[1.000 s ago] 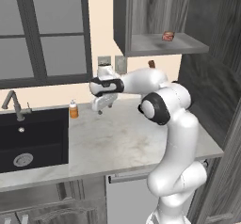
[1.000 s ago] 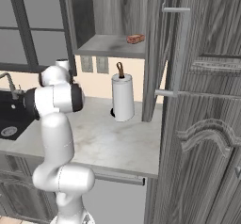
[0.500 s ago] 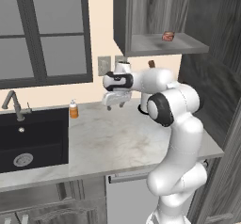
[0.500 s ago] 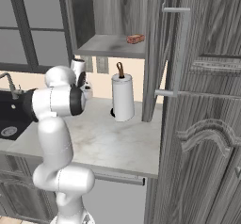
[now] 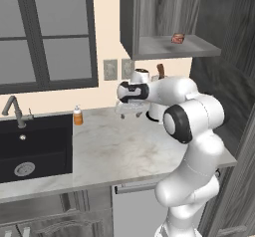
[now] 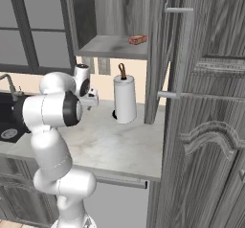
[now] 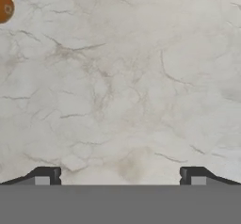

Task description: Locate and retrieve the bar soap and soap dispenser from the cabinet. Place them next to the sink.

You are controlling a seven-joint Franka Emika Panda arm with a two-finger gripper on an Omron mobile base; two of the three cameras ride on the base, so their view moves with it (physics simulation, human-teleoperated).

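The gripper (image 5: 130, 112) hangs above the marble counter (image 5: 124, 151) with its 2 fingers spread wide and nothing between them — released and empty, pointing straight down at bare stone. In the hand view the 2 dark fingertips (image 7: 44, 175) stand far apart at the bottom over plain veined counter, with a sliver of orange at the upper left corner that is most likely the soap dispenser (image 7: 4, 6).

That dispenser (image 5: 77, 115) stands upright on the counter just beside the right edge of the sink (image 5: 35, 149), which reads as its share of the task already done: it sits where it was meant to go. The gripper is well clear of it, over toward the paper-towel roll (image 6: 125, 99) by the back wall.

Farther out and higher, the bar soap (image 5: 178, 38) lies flat on the grey shelf of the open cabinet (image 5: 169, 19), set back from the shelf's front edge and apart from everything else. The right base view shows it the same way (image 6: 138, 39), with the cabinet door (image 6: 178, 54) swung open beside it.

The wide, empty jaws suit an arm that, by my judgement, is free to go up for the soap — a flat block that will need a grip across its narrow sides.
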